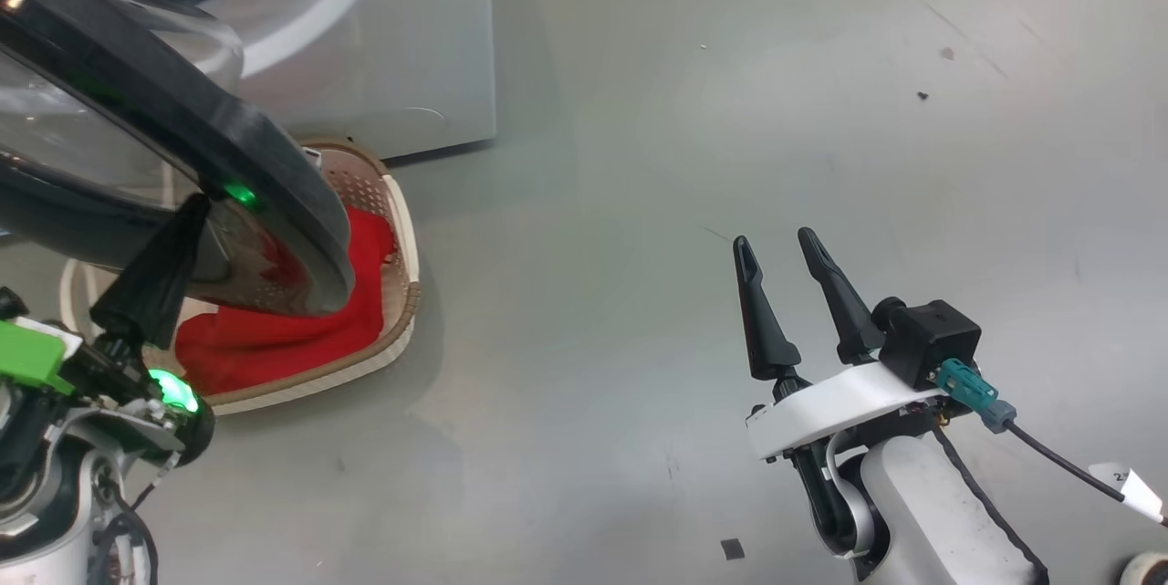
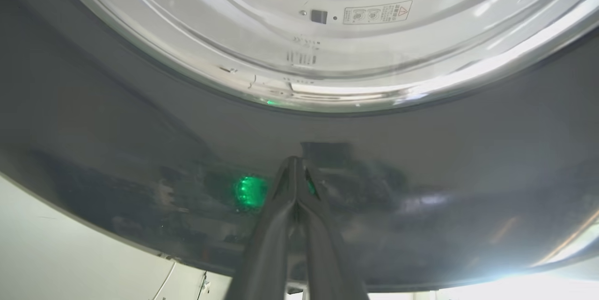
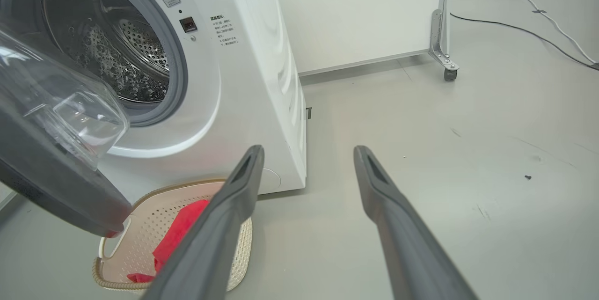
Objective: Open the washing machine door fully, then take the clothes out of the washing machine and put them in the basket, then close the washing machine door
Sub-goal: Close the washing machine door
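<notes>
left hand (image 2: 295, 164): closed, fingers together, tips against black rim of washing machine door (image 1: 228, 138) | right hand (image 1: 776, 240): open, fingers apart, above floor (image 1: 639, 156) | door: swung out from washing machine (image 3: 243, 80), overhanging basket (image 1: 406, 238) | clothes (image 1: 274, 339): red, lying in basket on floor before machine

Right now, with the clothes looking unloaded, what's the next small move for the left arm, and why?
Probably push the washing machine door toward the machine with the shut left gripper. Its tips sit at the door's black rim, the clothes lie in the basket, and the drum looks empty. The open right gripper hangs well clear.
</notes>
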You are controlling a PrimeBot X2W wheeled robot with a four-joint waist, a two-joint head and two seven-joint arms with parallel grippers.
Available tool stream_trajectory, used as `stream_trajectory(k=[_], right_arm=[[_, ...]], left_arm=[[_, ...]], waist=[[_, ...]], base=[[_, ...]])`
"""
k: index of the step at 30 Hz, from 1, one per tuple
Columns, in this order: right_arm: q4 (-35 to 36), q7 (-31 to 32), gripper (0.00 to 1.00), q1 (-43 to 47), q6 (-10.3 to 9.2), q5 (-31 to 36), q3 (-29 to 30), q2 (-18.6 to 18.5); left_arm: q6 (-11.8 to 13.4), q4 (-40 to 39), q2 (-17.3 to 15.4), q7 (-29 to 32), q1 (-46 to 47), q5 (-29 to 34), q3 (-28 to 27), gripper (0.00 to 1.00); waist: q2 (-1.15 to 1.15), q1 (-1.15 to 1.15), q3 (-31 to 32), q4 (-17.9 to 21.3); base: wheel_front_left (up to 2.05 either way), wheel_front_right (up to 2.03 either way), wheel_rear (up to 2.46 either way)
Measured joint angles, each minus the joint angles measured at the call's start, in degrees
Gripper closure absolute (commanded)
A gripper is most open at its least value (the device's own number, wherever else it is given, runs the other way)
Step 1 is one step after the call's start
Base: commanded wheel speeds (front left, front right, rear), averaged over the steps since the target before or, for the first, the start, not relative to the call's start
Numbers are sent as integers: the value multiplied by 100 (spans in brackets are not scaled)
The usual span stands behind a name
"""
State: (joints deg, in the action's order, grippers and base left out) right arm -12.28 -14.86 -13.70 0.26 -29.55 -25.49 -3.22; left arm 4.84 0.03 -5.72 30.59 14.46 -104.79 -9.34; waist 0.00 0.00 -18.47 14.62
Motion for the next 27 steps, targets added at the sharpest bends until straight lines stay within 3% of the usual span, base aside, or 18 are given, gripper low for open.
stream_trajectory(k=[14,27], right_arm=[[164,0,0,-2,-103,-186,9,7],[221,0,0,-2,-193,-157,148,16]], left_arm=[[66,167,32,-353,553,307,123,100],[65,494,140,-394,838,353,427,100]], waist=[[0,0,-294,661],[0,0,-322,590]], base=[[0,0,0],[0,0,0]])
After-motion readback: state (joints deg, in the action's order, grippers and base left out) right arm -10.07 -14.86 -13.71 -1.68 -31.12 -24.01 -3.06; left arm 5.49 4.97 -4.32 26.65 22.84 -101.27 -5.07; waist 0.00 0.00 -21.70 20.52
